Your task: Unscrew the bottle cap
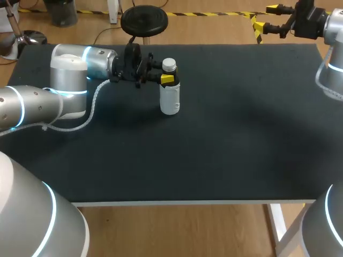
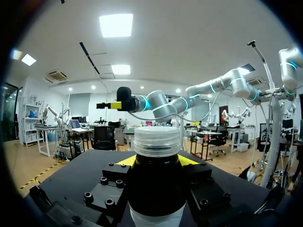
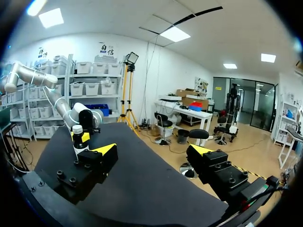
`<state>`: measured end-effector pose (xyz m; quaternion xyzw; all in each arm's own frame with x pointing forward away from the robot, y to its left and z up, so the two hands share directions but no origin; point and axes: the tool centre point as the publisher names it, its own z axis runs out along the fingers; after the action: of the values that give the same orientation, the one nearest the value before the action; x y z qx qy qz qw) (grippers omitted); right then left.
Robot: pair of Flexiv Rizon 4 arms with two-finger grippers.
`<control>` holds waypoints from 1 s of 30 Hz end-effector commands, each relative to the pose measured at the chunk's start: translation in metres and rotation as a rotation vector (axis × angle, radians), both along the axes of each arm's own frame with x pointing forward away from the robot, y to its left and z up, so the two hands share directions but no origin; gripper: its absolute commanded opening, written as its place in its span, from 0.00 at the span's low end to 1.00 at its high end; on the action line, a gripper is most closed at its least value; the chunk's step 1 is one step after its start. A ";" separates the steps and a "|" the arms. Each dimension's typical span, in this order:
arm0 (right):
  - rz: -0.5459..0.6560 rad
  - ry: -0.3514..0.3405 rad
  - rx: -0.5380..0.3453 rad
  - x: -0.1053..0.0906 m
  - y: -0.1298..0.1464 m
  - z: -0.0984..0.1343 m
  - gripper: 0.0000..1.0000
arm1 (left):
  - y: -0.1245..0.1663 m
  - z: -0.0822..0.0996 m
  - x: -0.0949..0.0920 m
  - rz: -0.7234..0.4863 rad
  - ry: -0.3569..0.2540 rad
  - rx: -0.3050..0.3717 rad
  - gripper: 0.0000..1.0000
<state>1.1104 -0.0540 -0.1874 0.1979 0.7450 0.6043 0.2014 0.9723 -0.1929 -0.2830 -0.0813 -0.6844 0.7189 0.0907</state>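
A white bottle with a clear ribbed cap stands upright on the black table, midway between left and right and towards the back. My left gripper comes in level from the left and is shut on the bottle just under the cap. In the left wrist view the bottle fills the gap between the yellow fingertips, with the cap standing above them. My right gripper hangs open over the back right corner, far from the bottle, with nothing between its fingers.
A white coiled cable from my left arm droops to the table left of the bottle. The table's white front edge runs across the near side.
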 end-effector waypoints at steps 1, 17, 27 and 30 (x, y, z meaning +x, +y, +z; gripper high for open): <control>0.002 0.000 -0.001 0.001 0.000 0.000 1.00 | 0.000 -0.001 0.000 0.000 -0.003 -0.004 0.00; 0.029 -0.013 0.003 0.002 0.000 -0.001 1.00 | 0.000 -0.001 0.000 0.000 -0.003 -0.004 0.00; 0.047 -0.013 0.011 0.002 0.000 -0.001 1.00 | 0.000 -0.001 0.000 0.000 -0.003 -0.004 0.00; 0.089 -0.012 0.019 0.003 0.000 -0.001 1.00 | 0.000 -0.001 0.000 0.000 -0.003 -0.004 0.00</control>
<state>1.1066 -0.0491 -0.1861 0.1741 0.7439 0.6167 0.1896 0.9724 -0.1929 -0.2830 -0.0813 -0.6844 0.7189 0.0907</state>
